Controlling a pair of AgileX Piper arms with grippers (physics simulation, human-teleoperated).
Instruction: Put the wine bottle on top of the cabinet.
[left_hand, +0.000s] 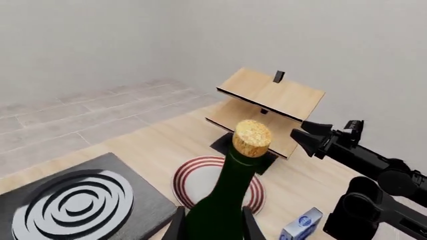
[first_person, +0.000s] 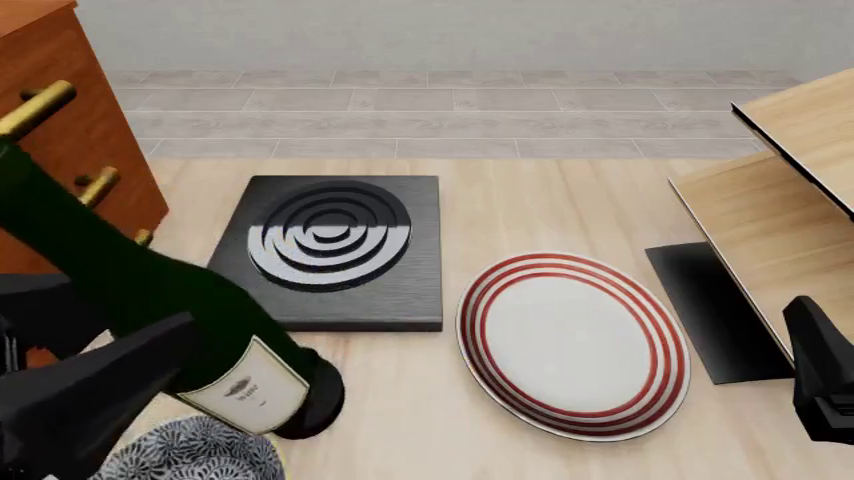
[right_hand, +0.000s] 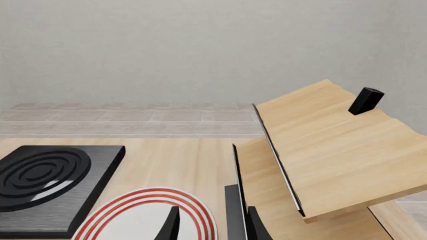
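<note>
Bottle lifted beside the cabinet

The cabinet (first_person: 60, 110) stands at far left; your left gripper (left_hand: 212, 220) has its fingers clamped on the wine bottle (first_person: 120, 290), tilted toward it for placing. The right gripper (right_hand: 212, 225) waits, fingers apart.

Simulated kitchen: hob (first_person: 334, 245), plate (first_person: 574, 343).

We see bare tabletop (first_person: 534, 200) between the black ringed hob slab (first_person: 334, 250) and the pale wooden shelf unit (first_person: 781, 215). The red-striped white plate (first_person: 574, 345) fills the middle foreground. The reddish-brown wooden cabinet (first_person: 67, 130) walls off the far left.
</note>
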